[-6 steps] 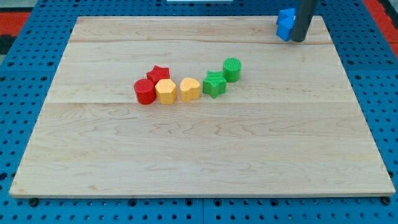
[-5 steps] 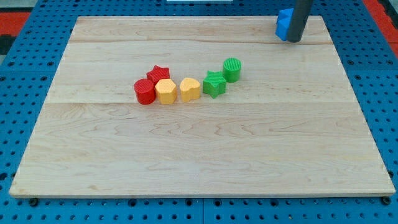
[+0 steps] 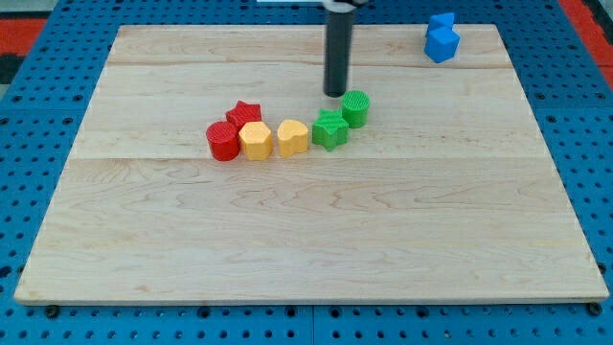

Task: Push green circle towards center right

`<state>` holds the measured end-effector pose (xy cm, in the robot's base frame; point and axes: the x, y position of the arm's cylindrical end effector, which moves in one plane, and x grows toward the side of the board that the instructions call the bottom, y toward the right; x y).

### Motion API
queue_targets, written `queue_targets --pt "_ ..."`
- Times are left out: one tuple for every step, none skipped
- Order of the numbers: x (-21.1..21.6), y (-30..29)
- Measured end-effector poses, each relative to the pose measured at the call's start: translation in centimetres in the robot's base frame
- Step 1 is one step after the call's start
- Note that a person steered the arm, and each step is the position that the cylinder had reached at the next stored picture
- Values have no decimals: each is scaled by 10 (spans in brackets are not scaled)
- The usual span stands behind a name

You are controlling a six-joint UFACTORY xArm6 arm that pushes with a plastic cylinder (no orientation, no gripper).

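Swung left from the blue blocks (image 3: 441,37) at the far right, my tip (image 3: 335,94), a bare rod holding nothing, stands just far-left of the green circle (image 3: 356,107), mid-board beside the green star (image 3: 330,128); center right lies rightward.

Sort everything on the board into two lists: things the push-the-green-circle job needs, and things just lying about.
Needed: green circle; my tip, just up-left of it.

Lying about: green star; two yellow blocks; red circle; red star; two blue blocks.
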<state>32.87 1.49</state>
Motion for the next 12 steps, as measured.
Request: queue_targets --pt "2 -42" --pt "29 -35" --pt "40 15" --pt "48 72" --pt "48 86" --pt "30 52" --pt "20 61" --pt "40 114" --pt "92 146" --pt "152 159" --pt "155 151" --pt "138 106"
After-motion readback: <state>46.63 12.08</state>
